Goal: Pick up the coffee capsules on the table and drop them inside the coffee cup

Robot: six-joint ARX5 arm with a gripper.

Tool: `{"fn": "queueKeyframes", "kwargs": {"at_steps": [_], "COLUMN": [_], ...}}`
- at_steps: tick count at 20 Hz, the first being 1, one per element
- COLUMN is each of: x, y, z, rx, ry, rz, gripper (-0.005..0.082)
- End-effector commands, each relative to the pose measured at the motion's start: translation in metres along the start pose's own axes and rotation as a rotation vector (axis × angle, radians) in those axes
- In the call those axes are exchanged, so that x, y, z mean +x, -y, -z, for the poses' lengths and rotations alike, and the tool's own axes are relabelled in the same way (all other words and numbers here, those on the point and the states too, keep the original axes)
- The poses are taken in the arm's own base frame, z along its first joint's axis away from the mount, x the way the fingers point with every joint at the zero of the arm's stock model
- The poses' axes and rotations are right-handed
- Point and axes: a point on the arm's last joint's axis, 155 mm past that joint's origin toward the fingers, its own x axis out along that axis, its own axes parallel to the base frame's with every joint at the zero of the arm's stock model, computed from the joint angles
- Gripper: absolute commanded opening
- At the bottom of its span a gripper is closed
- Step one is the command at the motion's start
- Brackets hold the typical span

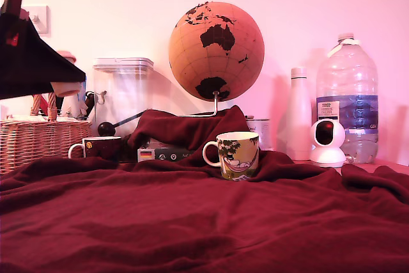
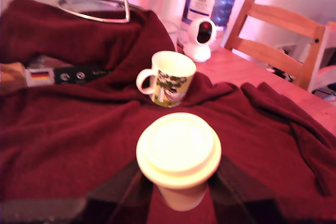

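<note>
Jaws (image 2: 178,192) pinch a cream capsule (image 2: 178,150); the coffee cup (image 2: 168,77) stands at twelve o'clock on the counter (image 2: 68,140).

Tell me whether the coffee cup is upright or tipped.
Upright: the coffee cup stands on its base on the table, rim up.

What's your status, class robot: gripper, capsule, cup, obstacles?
Gripper shut on cream capsule, held above the red cloth table. Coffee cup upright ahead, mouth open. Nothing between capsule and cup.
</note>
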Motion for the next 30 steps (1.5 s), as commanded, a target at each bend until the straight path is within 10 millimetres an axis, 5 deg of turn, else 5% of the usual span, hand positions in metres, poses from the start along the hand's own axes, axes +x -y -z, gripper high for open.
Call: {"fn": "queueKeyframes", "kwargs": {"at_steps": [1,12,30], "x": [0.001,0.01,0.09], "y": [0.003,0.018,0.026], "z": [-0.005,-0.002,-0.027], "rx": [0.012,0.048,0.141], "ry": [0.008,-0.013,-0.068], "rz": [0.01,0.049,0.11], "gripper": [0.0228,0.0228,0.0228]}}
